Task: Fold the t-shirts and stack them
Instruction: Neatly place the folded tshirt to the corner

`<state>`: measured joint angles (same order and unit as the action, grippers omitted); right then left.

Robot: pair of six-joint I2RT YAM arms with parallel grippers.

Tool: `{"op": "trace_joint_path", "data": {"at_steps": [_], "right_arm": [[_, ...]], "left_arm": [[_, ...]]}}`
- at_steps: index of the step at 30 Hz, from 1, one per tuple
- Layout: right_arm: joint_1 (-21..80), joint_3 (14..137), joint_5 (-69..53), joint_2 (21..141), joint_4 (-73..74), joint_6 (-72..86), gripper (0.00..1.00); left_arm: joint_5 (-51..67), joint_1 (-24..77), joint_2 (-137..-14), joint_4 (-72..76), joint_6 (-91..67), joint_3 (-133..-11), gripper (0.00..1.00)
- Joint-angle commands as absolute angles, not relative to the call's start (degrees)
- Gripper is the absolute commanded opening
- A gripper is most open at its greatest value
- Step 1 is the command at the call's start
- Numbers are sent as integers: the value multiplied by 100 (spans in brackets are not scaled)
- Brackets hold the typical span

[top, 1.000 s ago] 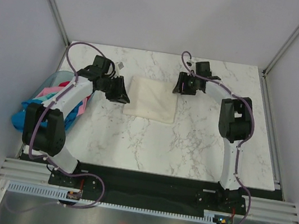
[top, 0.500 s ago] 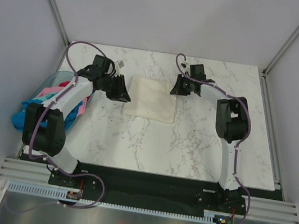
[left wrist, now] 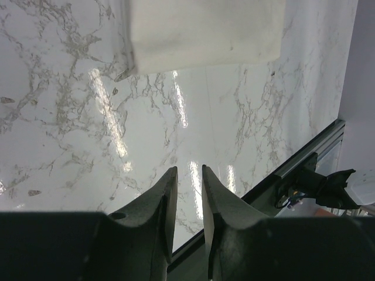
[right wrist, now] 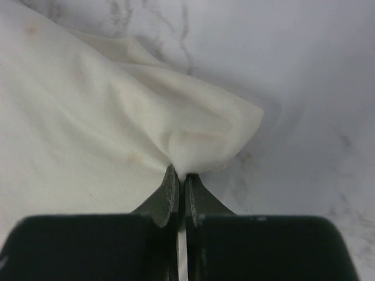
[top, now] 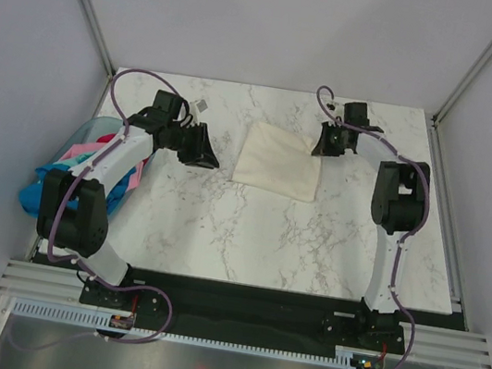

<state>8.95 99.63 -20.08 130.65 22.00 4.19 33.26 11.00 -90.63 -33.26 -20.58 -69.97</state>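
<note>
Since the earlier frame, the folded cream-white cloth t-shirt (top: 278, 160) has slid rightward across the white marble-pattern counter (top: 248, 232). It was drawn by the right end effector (top: 325, 146), which is clenched on the shirt's far right corner; this low corner pinch probably allows sliding without unfolding. Just left of the shirt, the left end effector (top: 202, 152) hovers apart from its edge, fingers nearly together on nothing. Bare counter lies nearside and rightward for repositioning. The pink and teal t-shirts (top: 73, 155) wait in the pale blue plastic basket (top: 89, 130) at the left edge.
</note>
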Motion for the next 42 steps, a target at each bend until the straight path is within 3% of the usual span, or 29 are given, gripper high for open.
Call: {"op": "trace_joint_path", "data": {"at_steps": [1,8,14,29,42], "right_arm": [[397,10230,-1275,12929,3066,-351,0],[-360,10801,-774,13087,3401,-782,0],[-711,12003,-35,13719,3524,-1221,0],[-1169,14166,757,15195,2593,-1767,0],[-1336,14546,703,15557,1539,-1986,0]], "left_arm": [[3489,1081,-8974,-3146,-2066,-6979,30],[3481,1090,-8921,-3146,-2039,-6979,30],[3472,1090,-8956,-3155,-2013,-6979,28],[3551,1239,-9097,-3146,-2048,-7014,27],[3542,1529,-9237,-3182,-2004,-7119,28]]}}
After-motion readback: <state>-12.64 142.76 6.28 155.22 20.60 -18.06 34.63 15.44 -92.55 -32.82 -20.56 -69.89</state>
